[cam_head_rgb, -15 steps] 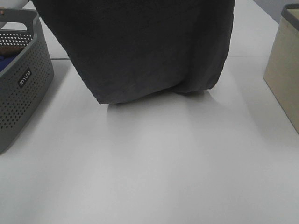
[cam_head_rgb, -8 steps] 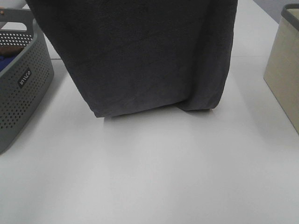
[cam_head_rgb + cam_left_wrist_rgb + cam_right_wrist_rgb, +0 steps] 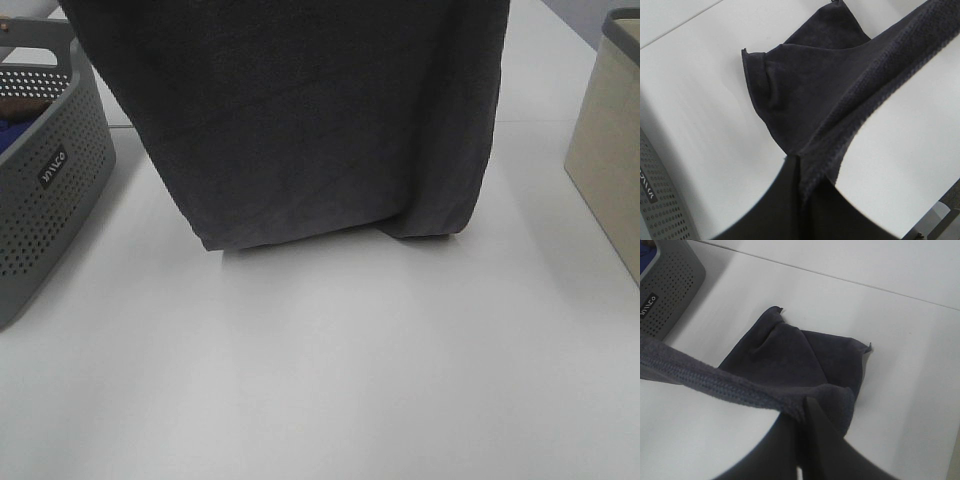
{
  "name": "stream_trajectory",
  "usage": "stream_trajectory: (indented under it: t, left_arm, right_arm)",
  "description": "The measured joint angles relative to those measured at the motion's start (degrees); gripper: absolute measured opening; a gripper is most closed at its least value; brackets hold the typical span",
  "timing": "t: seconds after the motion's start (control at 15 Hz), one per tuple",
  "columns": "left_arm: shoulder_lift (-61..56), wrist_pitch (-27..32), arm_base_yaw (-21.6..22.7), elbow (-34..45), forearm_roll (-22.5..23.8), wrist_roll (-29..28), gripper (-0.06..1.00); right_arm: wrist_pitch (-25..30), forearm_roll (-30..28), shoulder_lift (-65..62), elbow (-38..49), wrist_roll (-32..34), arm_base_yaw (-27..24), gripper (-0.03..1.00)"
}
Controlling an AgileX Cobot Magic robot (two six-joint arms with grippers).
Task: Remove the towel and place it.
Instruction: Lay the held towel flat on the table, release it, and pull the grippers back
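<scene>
Grey perforated plastic basket (image 3: 45, 190) at left edge of white counter (image 3: 330, 380), blue cloth (image 3: 10, 135) inside, white logo on its wall. Dark charcoal terry towel (image 3: 320, 120) hangs mid-counter, lower end bunched on the surface, hiding the far edge. Left gripper (image 3: 799, 200) and right gripper (image 3: 802, 440) each pinch its hem. Beige box (image 3: 605, 170) at right edge.

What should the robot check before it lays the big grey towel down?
1. Dark charcoal-grey terry towel out of the grey perforated plastic basket: ok.
2. Left pincer and right pincer clamped on its hem: ok.
3. Lower end touching the white table: ok.
4. Lower end lying flat: not ok, it is creased.
5. Beige rectangular box apart from towel: ok.
</scene>
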Motion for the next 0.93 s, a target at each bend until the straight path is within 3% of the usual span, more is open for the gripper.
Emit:
stream_trajectory:
  t: [0.4,0.53,0.6,0.93]
  left_arm:
    - [-1.2,-0.1,0.0,3.2,-2.4,-2.9,0.0]
    - [-4.2,-0.2,0.0,10.3,-4.8,-3.0,0.0]
    - [-7.0,-0.5,0.0,19.3,-8.2,-3.0,0.0]
    - [-10.8,-0.7,0.0,34.0,-13.9,-2.8,0.0]
  right_arm:
    - [-0.1,-0.5,-0.9,3.6,0.0,0.0,0.01]
    - [-0.2,1.2,-2.6,9.2,0.0,0.0,0.01]
    - [-0.2,3.0,-5.3,15.9,0.0,0.0,0.01]
    - [-0.3,6.5,-10.3,32.4,1.4,0.5,0.01]
